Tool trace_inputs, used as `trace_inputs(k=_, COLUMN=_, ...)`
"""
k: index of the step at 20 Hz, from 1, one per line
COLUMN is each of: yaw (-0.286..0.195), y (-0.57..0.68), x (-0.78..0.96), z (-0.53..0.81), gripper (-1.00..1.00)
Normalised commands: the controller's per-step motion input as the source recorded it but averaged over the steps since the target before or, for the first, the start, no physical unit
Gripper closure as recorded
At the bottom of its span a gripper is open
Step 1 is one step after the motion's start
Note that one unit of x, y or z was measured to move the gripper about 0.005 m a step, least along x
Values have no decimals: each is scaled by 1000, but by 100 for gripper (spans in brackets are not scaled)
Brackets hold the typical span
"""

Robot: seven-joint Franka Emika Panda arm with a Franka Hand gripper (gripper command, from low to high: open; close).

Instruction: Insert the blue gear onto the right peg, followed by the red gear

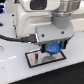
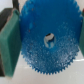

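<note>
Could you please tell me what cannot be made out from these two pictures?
- Right peg: not visible in either view; the gripper and blue gear cover that part of the white plate in the exterior view, and the blue gear fills the wrist view.
- Red gear: in neither view.
- Whether the gear's hole is already on a peg: too blurred in the wrist view.

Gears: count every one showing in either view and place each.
1. The blue gear is held in the claw just above the white plate. No red gear shows; it may be out of frame or hidden behind the arm.
</note>
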Motion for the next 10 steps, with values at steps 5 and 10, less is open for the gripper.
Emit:
trace_inputs(k=5, yaw=0, y=8, x=353, z=56, gripper=100)
trace_inputs(k=10, yaw=0, y=68, x=143, z=166, gripper=100)
